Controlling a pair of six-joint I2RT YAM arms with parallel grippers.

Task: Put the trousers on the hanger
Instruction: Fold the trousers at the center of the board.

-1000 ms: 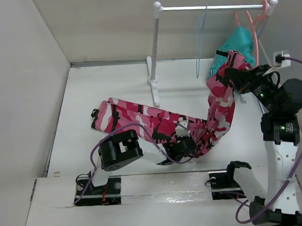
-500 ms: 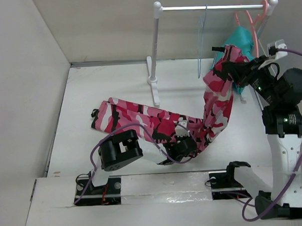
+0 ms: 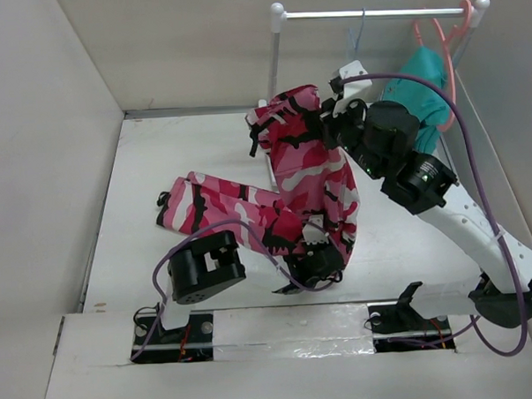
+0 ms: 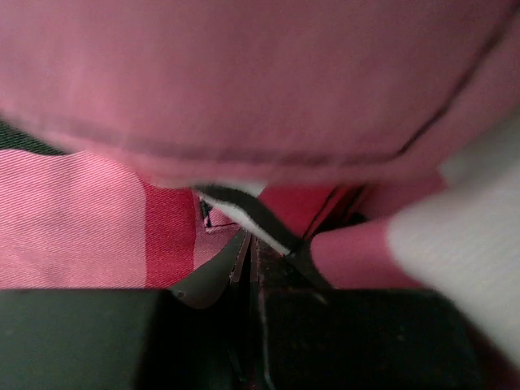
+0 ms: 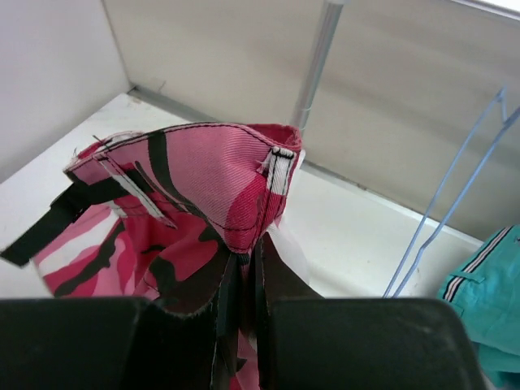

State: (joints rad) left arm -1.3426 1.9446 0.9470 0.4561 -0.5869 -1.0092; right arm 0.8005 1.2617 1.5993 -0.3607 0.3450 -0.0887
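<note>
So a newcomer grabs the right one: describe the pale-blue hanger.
Find the white clothes rail at the back. The hanger hangs on it, left of the coral hanger holding the teal garment. It alone is thin, see-through blue and bare.

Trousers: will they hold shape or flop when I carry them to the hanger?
Probably floppy: the trousers sag in folds between the right gripper and left gripper. Likely to drag, since the legs lie on the table. The thin hanger may swing if cloth brushes it.

blurred pink trousers (image 4: 97,236) across the view, seemingly pinched in the dark left end effector (image 4: 250,256)
</note>
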